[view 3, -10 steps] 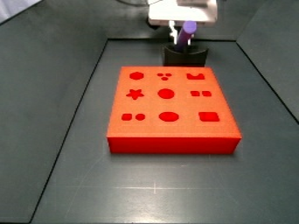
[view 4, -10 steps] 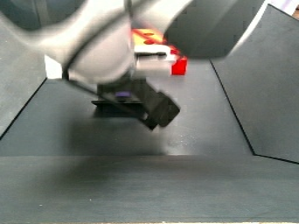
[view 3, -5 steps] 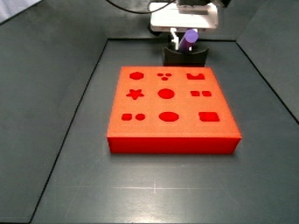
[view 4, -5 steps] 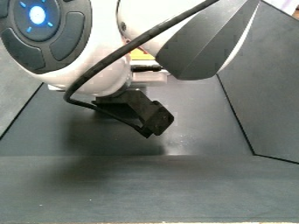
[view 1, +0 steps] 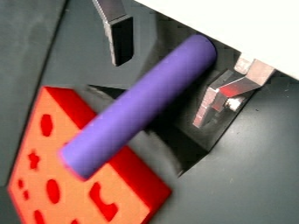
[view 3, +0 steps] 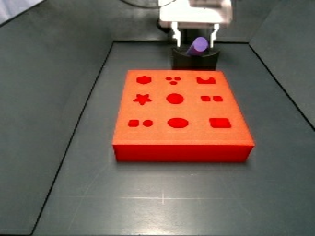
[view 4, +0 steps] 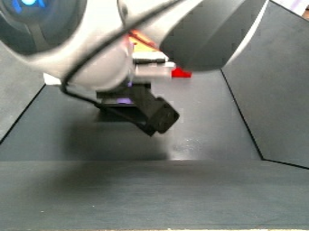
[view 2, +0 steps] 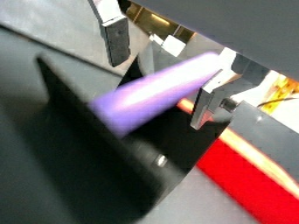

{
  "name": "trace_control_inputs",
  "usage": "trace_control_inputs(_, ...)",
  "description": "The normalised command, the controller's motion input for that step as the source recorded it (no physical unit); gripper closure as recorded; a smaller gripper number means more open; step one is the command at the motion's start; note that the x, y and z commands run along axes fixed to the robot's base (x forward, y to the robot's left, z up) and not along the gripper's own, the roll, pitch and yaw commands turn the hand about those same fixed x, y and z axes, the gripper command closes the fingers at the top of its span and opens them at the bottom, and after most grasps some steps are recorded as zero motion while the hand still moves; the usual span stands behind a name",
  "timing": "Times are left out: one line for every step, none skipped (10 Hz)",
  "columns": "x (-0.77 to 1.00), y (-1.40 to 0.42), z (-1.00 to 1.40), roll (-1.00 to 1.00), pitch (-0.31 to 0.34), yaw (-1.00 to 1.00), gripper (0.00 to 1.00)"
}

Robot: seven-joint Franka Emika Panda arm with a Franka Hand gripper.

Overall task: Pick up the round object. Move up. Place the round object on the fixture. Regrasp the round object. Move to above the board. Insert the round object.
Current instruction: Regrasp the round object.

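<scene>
The purple round object (view 1: pixel 140 109) lies tilted in the notch of the black fixture (view 1: pixel 176 147), one end pointing over the red board (view 1: pixel 65 109). My gripper (view 1: pixel 166 70) straddles the peg's far half, open, with a clear gap at one finger (view 1: pixel 117 39). The other wrist view shows the same: the gripper (view 2: pixel 163 70), the peg (view 2: pixel 158 92), the fixture (view 2: pixel 93 149) and the board (view 2: pixel 251 166). In a side view the gripper (view 3: pixel 198 35) hangs over the peg (view 3: pixel 198 43) on the fixture (view 3: pixel 197 61), behind the board (view 3: pixel 185 115).
The dark floor has raised side walls (view 3: pixel 87 64) left and right of the board. In a side view the arm's large body (view 4: pixel 133 41) fills the top and hides most of the scene; a bit of the board (view 4: pixel 182 72) shows behind it.
The peg has swung from steeply tilted to lying lower in the fixture's notch. The fingers have spread apart from it.
</scene>
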Motion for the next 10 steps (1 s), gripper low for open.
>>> trace_control_inputs(-0.03,-0.01,1.00,0.02,0.007,0.04,0.00)
trace_control_inputs(-0.04,-0.01,1.00,0.04,0.028,0.04,0.00)
trace_control_inputs(-0.04,0.00,0.89,0.04,0.049,0.04,0.00)
trace_control_inputs(-0.03,0.00,0.65,0.05,0.070,0.02,0.00)
trace_control_inputs(-0.03,0.00,0.48,0.05,0.084,0.01,0.00)
trace_control_inputs(-0.03,0.00,0.30,0.04,0.091,0.00,0.00)
trace_control_inputs(0.01,-1.00,0.90,1.00,0.051,0.01,0.00)
trace_control_inputs(0.01,-1.00,0.84,1.00,0.049,0.01,0.00)
trace_control_inputs(-0.02,-1.00,0.82,1.00,0.040,0.01,0.00)
trace_control_inputs(-0.05,-1.00,0.76,1.00,0.030,0.01,0.00)
